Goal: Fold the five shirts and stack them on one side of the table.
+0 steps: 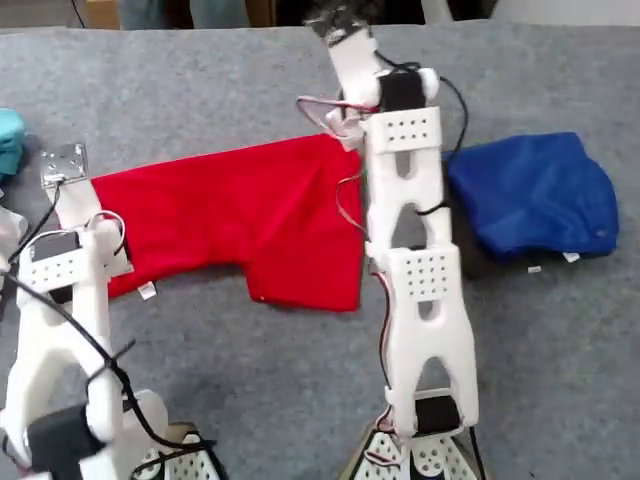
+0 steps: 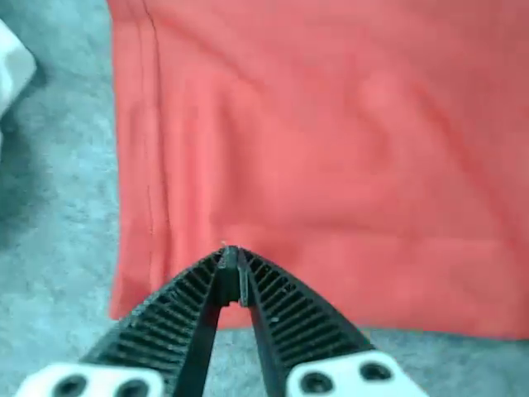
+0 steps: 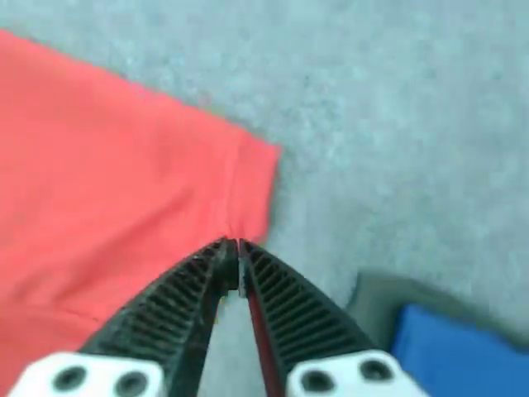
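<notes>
Left gripper (image 2: 231,269): squeezed shut, tips at the hem of the red shirt (image 1: 230,215). Right gripper (image 3: 231,256): squeezed shut too, tips at the collar-end corner. Cannot tell if any cloth is caught. Spread flat in the middle of the fuzzy grey table (image 1: 560,350). From above: folded blue shirt (image 1: 535,195) at the right side, bit of teal cloth (image 1: 8,140) at the left edge.

We see a teal cloth (image 1: 8,140) cut off by the high view's edge (a white scrap (image 1: 8,228) below it too). The right arm (image 1: 415,230) hides one side edge of the red shirt (image 1: 230,220) and part of the blue shirt (image 1: 535,195). The right gripper (image 1: 338,22) is blurred.
</notes>
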